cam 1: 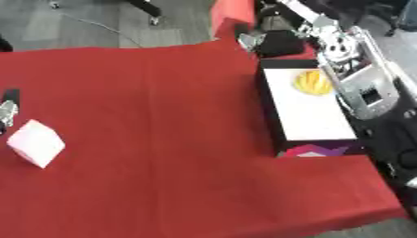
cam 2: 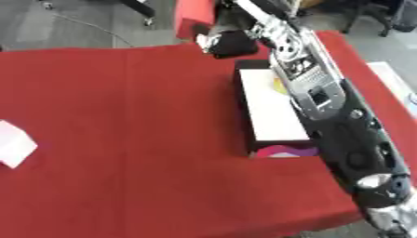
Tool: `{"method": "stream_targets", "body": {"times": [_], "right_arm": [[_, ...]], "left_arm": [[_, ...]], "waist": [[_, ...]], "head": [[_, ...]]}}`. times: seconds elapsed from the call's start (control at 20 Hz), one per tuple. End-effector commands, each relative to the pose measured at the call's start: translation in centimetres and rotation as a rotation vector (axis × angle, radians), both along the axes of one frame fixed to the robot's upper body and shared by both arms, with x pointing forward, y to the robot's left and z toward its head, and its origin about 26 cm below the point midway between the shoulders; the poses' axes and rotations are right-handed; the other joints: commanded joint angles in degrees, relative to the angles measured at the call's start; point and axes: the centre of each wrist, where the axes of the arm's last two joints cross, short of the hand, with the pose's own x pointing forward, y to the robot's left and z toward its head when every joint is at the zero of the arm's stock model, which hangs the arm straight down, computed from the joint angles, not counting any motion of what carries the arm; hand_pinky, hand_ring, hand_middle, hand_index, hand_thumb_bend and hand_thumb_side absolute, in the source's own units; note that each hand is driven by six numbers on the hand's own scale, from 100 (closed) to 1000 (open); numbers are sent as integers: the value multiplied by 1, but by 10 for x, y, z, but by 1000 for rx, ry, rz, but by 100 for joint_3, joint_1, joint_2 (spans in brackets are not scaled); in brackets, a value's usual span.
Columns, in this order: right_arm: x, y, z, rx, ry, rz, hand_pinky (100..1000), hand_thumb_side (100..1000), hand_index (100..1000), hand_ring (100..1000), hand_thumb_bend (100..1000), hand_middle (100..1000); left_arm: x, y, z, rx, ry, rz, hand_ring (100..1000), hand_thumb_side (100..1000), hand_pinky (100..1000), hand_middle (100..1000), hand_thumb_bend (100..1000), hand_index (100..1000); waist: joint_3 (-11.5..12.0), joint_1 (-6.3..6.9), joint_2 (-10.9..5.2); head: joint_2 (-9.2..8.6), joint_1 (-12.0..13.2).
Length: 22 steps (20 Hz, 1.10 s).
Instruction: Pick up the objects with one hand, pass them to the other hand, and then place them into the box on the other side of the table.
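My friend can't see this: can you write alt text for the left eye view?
A yellow object lies in a white-lined box on a red table, under the robot's right arm. A white cube sits far left.

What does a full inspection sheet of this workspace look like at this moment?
Surface: table under a red cloth, laid smooth.
Job's things: yellow rounded object lying inside the black-sided box with a white floor on the right; pale pink cube-shaped box at the left edge.
Clutter: nothing seen.
Hands: right hand beyond the box's far end, fingers not readable; left hand barely showing at the left edge.
Cables: thin cable on the grey floor beyond the table.
Surroundings: grey floor, chair legs at the far edge.
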Motion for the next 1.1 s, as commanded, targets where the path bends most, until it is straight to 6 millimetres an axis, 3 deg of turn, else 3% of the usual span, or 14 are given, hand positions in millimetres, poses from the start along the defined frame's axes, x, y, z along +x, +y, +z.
{"method": "stream_targets", "body": {"times": [0.05,0.25,0.3,0.35,0.5,0.65,0.8,0.85,1.1], "right_arm": [[-1,-32,6,-34,-26,-134,909,209,671,1000,100,553],[-2,-56,-12,-73,20,-232,897,201,669,1000,100,552],[-2,-61,-17,-84,29,-251,894,100,669,1000,100,552],[-3,-65,-21,-95,39,-269,892,192,672,1000,100,555],[-4,-75,-31,-126,66,-308,890,183,694,1000,100,577],[-4,-83,-39,-157,90,-345,906,159,771,1000,100,663],[-3,-88,-47,-216,130,-346,978,136,949,1000,100,844],[-3,-89,-49,-246,145,-342,993,136,959,1000,100,866],[1,-97,-52,-324,214,-349,1000,295,1000,1000,100,941]], "left_arm": [[-4,8,16,12,-68,23,703,582,730,683,346,851],[-4,10,19,7,-89,30,703,581,731,684,351,852],[-4,10,19,6,-93,31,703,580,730,684,351,852],[-4,10,19,5,-97,32,703,580,730,683,353,852],[-4,10,20,3,-100,35,702,579,730,683,353,852],[-4,11,20,1,-100,33,705,591,735,686,385,854],[-4,11,20,6,-100,19,708,597,740,689,401,858],[-4,11,20,6,-101,18,707,597,740,688,400,858],[-4,11,21,8,-100,13,707,599,740,688,404,859]], "waist": [[-14,16,-71],[-19,18,-60],[-17,19,-58],[-15,21,-56],[-12,25,-52],[-9,28,-49],[-1,30,-47],[0,31,-47],[-3,40,-44]], "head": [[-100,-136],[-147,-263],[-154,-272],[-159,-265],[-165,-213],[-161,-150],[-159,-125],[-157,-120],[-144,-108]]}}
